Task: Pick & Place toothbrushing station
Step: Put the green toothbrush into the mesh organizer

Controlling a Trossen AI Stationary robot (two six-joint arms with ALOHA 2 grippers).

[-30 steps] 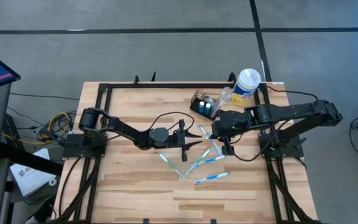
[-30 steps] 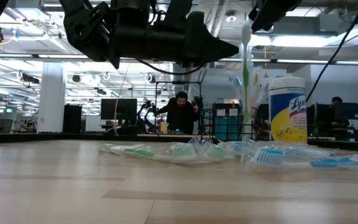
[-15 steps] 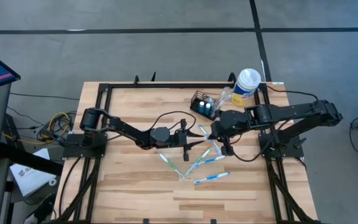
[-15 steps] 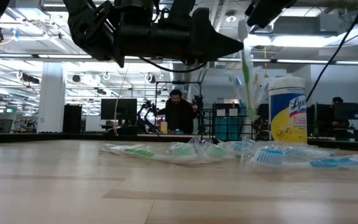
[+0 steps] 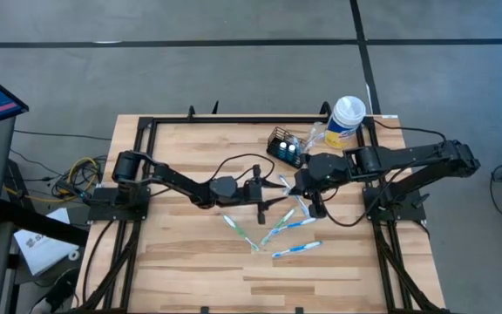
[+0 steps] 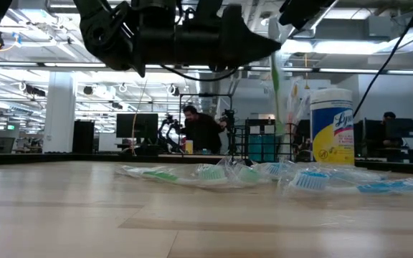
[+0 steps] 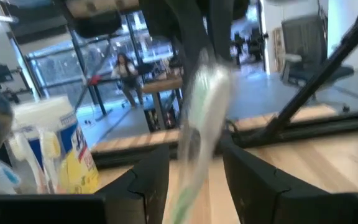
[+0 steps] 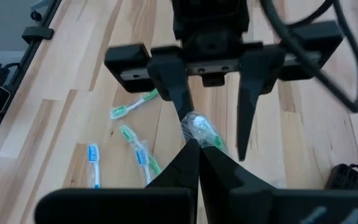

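Observation:
My right gripper is shut on a green toothbrush in a clear wrapper, which hangs upright above the table's middle. My left gripper is open and level beside it; its two fingers stand on either side of the toothbrush, and I cannot tell whether they touch it. The black wire-mesh caddy stands on the table behind them, with blue items inside. It also shows in the low view. My right gripper pinches the wrapped toothbrush's upper end between its two fingers, coming from above and pointing down. The toothbrush hangs below the fingers, nearly upright, clear of the table.
Several wrapped toothbrushes, green and blue, lie on the table near the front of the grippers. A white, yellow and blue canister stands at the back right beside the caddy. A black frame runs along the table's edges. People show in the room behind.
My right gripper has carried the hanging toothbrush a little toward the table's left, closer in between my left gripper's fingers. The toothbrush stays nearly upright and clear of the table.

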